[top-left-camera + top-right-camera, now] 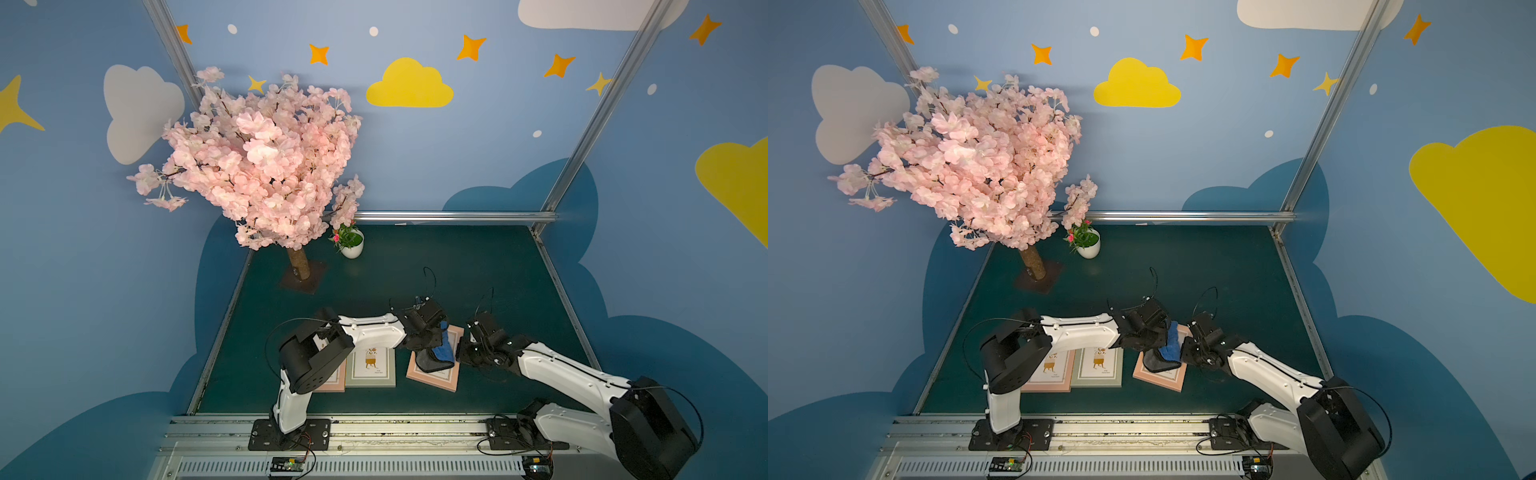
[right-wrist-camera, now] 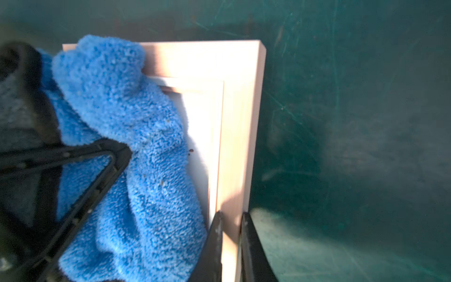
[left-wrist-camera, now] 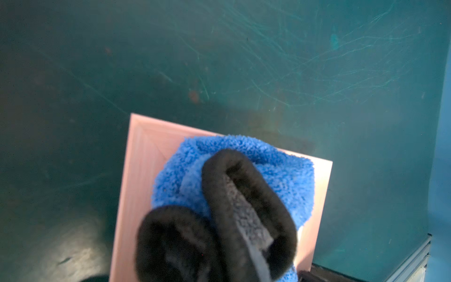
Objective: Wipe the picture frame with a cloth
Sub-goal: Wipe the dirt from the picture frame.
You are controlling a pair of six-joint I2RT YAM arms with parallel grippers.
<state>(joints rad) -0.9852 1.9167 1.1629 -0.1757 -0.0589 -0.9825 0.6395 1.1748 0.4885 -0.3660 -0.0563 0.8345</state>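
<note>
On the dark green table (image 1: 457,270), the biggest thing by far is the pink blossom tree (image 1: 257,166) at the far left corner. Then there are the two arms. The left arm (image 1: 370,330) reaches across the middle, the right arm (image 1: 561,370) comes in from the near right, and both end at the same spot.

That spot is the picture frame (image 1: 434,380), a pink one lying flat and a bit askew. It sits apart from two others to its left (a grey-green frame (image 1: 371,365) and a second pink frame (image 1: 334,382), edge to edge, the pink one partly behind the left arm).

The cloth (image 1: 441,347) is bunched on the picture frame, with blue plush toward the far end and the dark reverse folded up on the near side. A small white pot (image 1: 352,249) with a plant stands near the tree's base.

The left fingers (image 2: 119,152) are buried in the cloth, so the left wrist view doesn't help much, but they look pinched together on it. The right fingers (image 2: 213,246) are clamped on the picture frame's side rail, one on each side of it, just beside the cloth.
</note>
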